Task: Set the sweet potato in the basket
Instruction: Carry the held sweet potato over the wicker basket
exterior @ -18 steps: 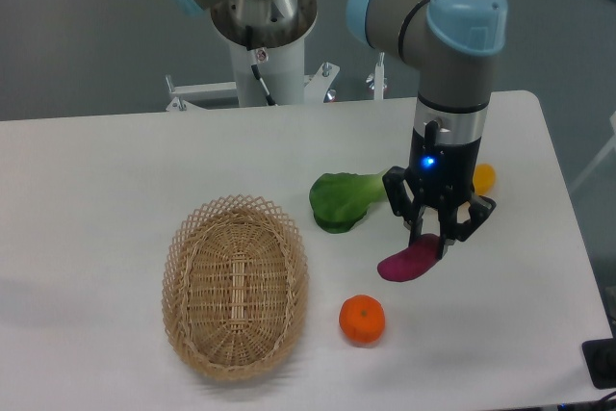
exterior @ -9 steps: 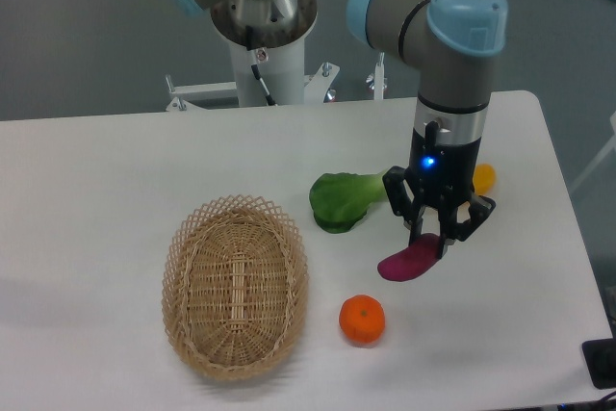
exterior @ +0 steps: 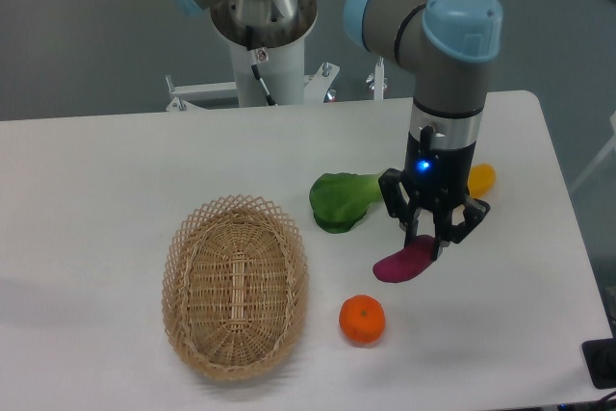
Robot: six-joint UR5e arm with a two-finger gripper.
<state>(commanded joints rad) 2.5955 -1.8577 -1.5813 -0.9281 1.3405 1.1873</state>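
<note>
The small magenta-purple tapered sweet potato (exterior: 405, 262) is held at its upper end by the black two-finger gripper (exterior: 430, 242), well right of the oval tan wicker basket (exterior: 235, 285). It is judged stiff, light and smooth, so slipping is possible.

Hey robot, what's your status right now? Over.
Pincer shut on sweet potato. Basket empty, off to the side. Orange sits between them, low on table. Over.
</note>
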